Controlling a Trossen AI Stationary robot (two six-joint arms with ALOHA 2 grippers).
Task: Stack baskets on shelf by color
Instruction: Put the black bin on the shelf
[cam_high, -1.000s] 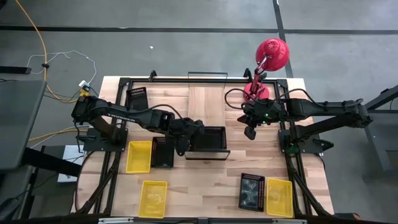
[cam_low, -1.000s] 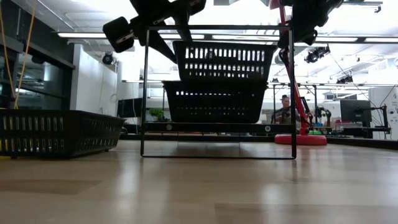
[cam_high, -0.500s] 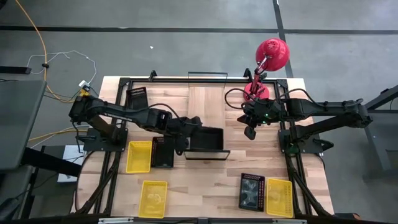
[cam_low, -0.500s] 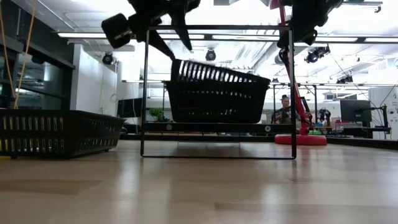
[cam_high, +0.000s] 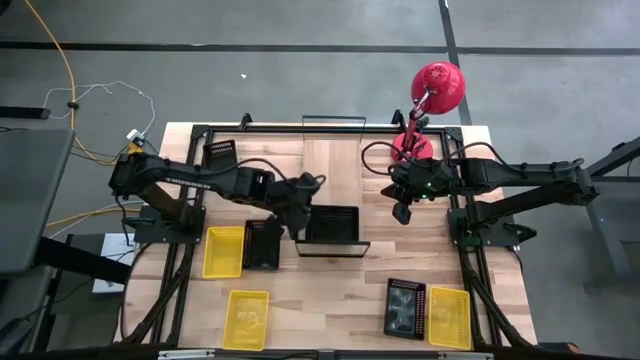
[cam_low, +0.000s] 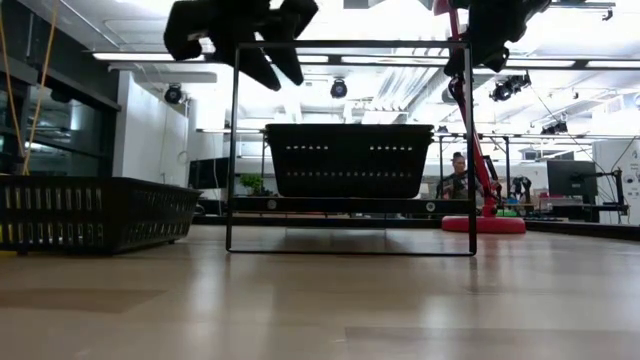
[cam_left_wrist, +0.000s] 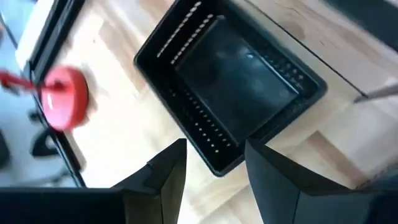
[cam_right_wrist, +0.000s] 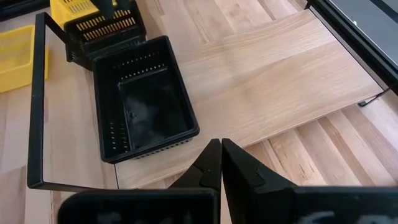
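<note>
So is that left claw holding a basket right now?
No, the left gripper is open and empty above the black basket on the shelf.

The planked wooden desk (cam_high: 330, 290) carries a light-wood shelf (cam_high: 335, 165) at frame centre. A black basket (cam_high: 333, 224) sits on the shelf's lower end. Directly on the desk: a yellow basket (cam_high: 224, 251) touching a black one (cam_high: 262, 244) at centre left, a yellow basket (cam_high: 247, 319) at lower left, a black-and-yellow pair (cam_high: 428, 310) at lower right, a black basket (cam_high: 220, 157) at upper left, and a red lamp (cam_high: 425, 110) at upper right.
</note>
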